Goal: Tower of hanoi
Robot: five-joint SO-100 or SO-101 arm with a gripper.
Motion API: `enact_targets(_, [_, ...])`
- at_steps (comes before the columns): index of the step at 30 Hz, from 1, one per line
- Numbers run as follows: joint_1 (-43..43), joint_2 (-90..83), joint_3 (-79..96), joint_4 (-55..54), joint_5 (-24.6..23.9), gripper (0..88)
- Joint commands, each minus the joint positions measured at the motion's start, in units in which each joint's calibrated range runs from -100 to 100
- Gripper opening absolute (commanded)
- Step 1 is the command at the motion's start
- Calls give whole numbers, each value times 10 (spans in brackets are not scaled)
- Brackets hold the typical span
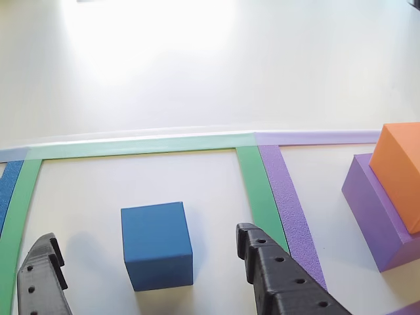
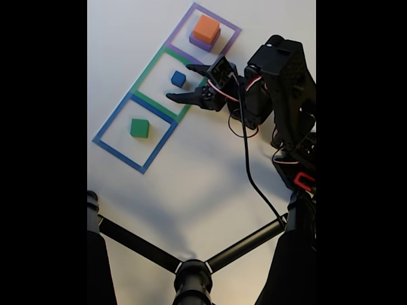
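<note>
White tabletop: the gripper (image 1: 154, 269) stands wide open, empty, straddling the blue cube (image 1: 157, 245). Squaring the fingers to its flat sides before closing looks wise.

Open end effector (image 2: 180, 81) flanks the blue cube (image 2: 178, 79).

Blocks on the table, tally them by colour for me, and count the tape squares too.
Small blue plastic cube, in the green tape square: 1
Green plastic block, in the blue tape square: 1
Orange plastic block: 1
Flat purple plastic block, under the orange one: 1
Blocks total: 4
Tape squares, with the purple tape square: 3
</note>
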Motion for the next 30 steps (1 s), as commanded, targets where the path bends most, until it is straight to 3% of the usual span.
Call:
enact_targets(1, [-7,-5,-5,-15,0,274])
enact_targets(8, [-9,1,-7,-20,0,214])
enact_targets(30, [-19,25,-18,-48,0,143])
